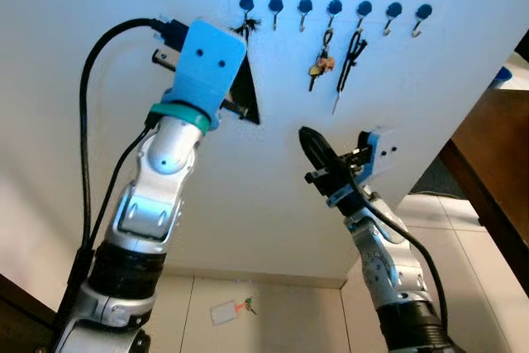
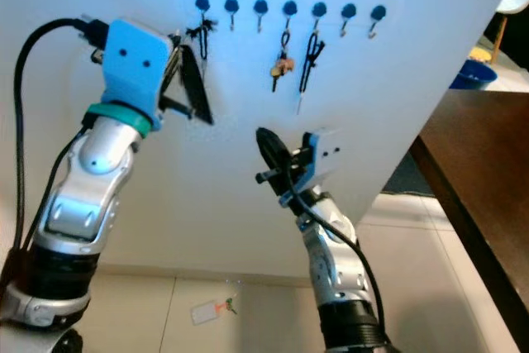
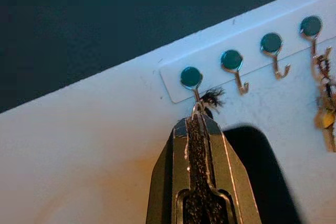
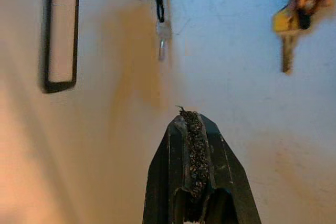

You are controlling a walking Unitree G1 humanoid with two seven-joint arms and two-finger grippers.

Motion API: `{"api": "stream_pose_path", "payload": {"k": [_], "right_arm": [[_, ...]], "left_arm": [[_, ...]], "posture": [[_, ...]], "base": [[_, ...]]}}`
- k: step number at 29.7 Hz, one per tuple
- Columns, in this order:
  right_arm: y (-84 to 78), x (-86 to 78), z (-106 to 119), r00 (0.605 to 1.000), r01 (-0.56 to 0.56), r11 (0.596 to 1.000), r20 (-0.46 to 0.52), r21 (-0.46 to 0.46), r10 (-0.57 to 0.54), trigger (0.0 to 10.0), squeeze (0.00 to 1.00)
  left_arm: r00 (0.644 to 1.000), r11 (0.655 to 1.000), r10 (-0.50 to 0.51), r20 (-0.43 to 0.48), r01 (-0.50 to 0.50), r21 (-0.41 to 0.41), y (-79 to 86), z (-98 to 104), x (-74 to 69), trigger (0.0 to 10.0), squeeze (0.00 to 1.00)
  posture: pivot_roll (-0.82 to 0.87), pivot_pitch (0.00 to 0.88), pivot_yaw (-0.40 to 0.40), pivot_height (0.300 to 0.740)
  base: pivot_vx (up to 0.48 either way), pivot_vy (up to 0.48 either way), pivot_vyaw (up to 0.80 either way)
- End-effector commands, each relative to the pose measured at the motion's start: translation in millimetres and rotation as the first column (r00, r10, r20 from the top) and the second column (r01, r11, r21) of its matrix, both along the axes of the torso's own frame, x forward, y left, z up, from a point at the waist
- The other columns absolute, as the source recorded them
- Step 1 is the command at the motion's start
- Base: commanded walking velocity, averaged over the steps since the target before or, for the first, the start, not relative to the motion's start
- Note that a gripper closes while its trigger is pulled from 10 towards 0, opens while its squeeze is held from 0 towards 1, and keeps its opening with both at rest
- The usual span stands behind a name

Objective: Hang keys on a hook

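A row of several blue-capped hooks (image 1: 334, 7) runs along the top of a white wall. My left gripper (image 3: 197, 115) is raised to the leftmost hook (image 3: 191, 78) and is shut on the metal ring of a key set, with the ring touching the hook. A frayed black cord (image 3: 212, 98) sticks out beside the ring. Below it hang a small key (image 4: 163, 39) and a black-framed tag (image 4: 60, 30). My right gripper (image 1: 307, 136) is shut and empty, held lower and to the right, pointing at the wall.
An orange key bunch (image 1: 320, 66) and a key on a black lanyard (image 1: 351, 54) hang on middle hooks; the hooks between and at the right end are bare. A tagged key set (image 1: 229, 312) lies on the tiled floor. A brown table (image 1: 496, 171) stands at the right.
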State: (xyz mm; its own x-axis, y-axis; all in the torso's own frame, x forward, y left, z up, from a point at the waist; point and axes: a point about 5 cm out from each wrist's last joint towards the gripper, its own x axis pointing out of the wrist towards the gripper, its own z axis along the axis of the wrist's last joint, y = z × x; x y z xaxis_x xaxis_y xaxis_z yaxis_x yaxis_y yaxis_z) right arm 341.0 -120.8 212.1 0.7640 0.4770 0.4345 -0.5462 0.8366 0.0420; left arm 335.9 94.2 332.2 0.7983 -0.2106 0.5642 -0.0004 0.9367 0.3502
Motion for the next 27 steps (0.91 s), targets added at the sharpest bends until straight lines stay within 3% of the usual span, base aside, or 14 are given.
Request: {"api": "stream_pose_path", "payload": {"k": [1,4,6,11,18,27], "right_arm": [[1.8,0.0,-3,1.0,-0.008,1.0,-0.004,-0.011,0.008,10.0,0.0],[3.2,0.1,-3,1.0,-0.012,1.0,-0.005,-0.012,0.011,10.0,0.0],[6.1,0.6,-5,1.0,-0.015,1.0,-0.007,-0.014,0.015,10.0,0.0],[7.4,1.7,-5,1.0,-0.012,1.0,-0.008,-0.016,0.012,10.0,0.0],[8.7,1.3,-3,1.0,-0.016,1.0,0.0,-0.02,0.016,10.0,0.0],[6.8,2.1,1,1.0,-0.014,0.999,0.012,-0.029,0.015,10.0,0.0]], "left_arm": [[1.0,1.0,-0.006,0.015,0.006,0.006,-3.5,1,-0.3,10.0,0.0],[1.0,1.0,-0.02,0.02,0.02,0.011,-7.5,4,1.0,10.0,0.0],[0.995,0.993,-0.098,-0.004,0.098,0.061,-25.4,2,4.8,10.0,0.0],[0.985,0.983,-0.168,-0.048,0.171,0.067,-39.9,0,12.2,10.0,0.0],[0.972,0.973,-0.222,-0.081,0.227,0.048,-42.4,2,24.0,10.0,0.0],[0.975,0.977,-0.206,-0.081,0.21,0.043,-35.6,7,35.4,10.0,0.0]], "posture": [[0.15,0.106,0.083,0.74],[0.15,0.106,0.087,0.74],[0.15,0.107,0.099,0.74],[0.14,0.109,0.106,0.74],[0.13,0.115,0.109,0.74],[0.11,0.128,0.101,0.74]], "base": [[0.0,0.0,0.0],[0.0,0.0,0.0],[0.0,0.0,0.0],[0.0,0.0,0.0],[0.0,0.0,0.0],[0.0,0.0,0.0]]}}
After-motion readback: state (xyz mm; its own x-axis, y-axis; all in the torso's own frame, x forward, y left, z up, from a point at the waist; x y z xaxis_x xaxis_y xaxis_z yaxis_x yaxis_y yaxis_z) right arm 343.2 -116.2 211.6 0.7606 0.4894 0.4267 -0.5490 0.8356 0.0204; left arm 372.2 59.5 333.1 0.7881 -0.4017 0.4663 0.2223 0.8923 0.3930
